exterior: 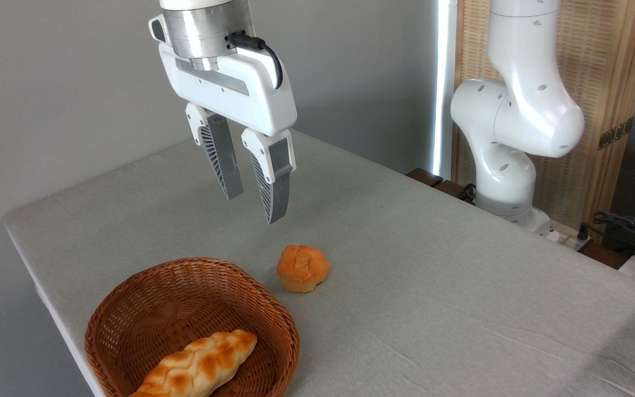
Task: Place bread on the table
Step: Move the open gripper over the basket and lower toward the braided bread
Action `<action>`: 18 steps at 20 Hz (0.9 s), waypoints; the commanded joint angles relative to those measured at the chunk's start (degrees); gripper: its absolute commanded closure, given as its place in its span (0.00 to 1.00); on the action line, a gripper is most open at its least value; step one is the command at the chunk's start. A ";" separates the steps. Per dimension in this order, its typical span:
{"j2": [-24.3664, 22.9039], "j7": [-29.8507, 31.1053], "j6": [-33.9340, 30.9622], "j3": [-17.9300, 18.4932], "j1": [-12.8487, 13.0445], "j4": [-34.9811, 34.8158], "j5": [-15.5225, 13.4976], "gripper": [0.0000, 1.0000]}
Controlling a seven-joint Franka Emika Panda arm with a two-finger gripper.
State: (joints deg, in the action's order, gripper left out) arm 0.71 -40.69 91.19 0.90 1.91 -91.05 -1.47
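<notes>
Gripper (253, 207) hanging empty, jaws fully open, above the grey-clothed table (461, 275). Braided loaf (199, 366) lying in the wicker basket (130, 298), at 7 o'clock from the gripper; round bun (302, 268) sitting outside. Advice: keep jaws wide, descend across the loaf's middle, avoiding the rim.

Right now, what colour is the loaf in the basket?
Golden-brown braided top, pale cream sides: the bread, in the fixed camera.
</notes>
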 commanded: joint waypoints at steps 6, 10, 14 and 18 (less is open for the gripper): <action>0.35 -1.06 1.88 0.33 -0.06 0.52 -0.99 0.00; 0.35 -0.97 7.59 0.33 -0.06 -0.18 -0.38 0.00; 0.53 -1.67 19.17 0.33 0.02 -5.17 -0.03 0.00; 0.88 -1.76 28.50 0.33 -0.06 -12.47 3.03 0.00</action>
State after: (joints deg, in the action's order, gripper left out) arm 2.11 -41.22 112.97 0.93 1.87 -97.93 -1.09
